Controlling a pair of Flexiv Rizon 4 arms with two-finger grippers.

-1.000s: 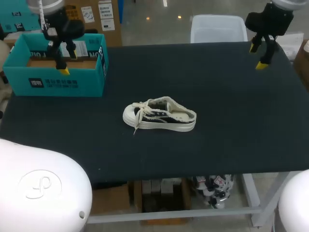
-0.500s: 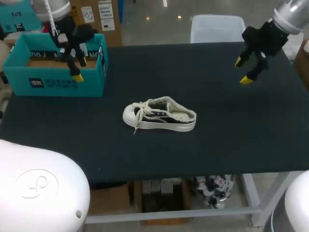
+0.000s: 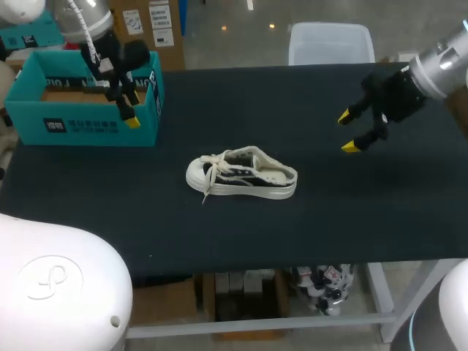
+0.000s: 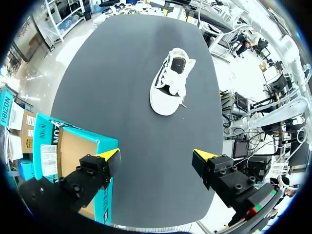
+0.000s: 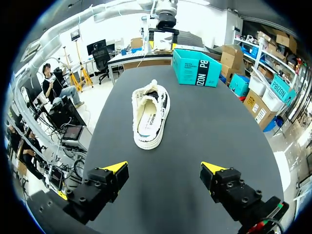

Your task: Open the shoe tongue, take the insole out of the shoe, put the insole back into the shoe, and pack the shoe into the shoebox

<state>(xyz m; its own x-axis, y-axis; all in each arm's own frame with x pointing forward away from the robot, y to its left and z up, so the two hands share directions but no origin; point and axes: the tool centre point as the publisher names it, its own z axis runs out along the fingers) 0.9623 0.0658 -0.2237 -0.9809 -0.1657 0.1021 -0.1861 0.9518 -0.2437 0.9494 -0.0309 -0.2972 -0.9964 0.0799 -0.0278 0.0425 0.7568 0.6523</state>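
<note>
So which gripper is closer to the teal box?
Left. The left gripper hangs open over the box corner nearest the shoe; the right gripper is far across the table, beyond the shoe.

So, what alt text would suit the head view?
A black-and-white shoe stands on the dark table, an open teal shoebox at far left. The left hand hangs open by the box; the right hand, open, beyond the shoe's heel.

A fixed head camera looks steeply down on the dark table (image 3: 329, 212) from behind, with the shoe (image 3: 243, 174) mid-frame. The left wrist camera, behind the left gripper (image 4: 157, 156), faces the shoe's toe. The right wrist camera, behind the right gripper (image 5: 163, 168), faces its heel. All three views share the shoe and the shoebox (image 3: 73, 128).
</note>
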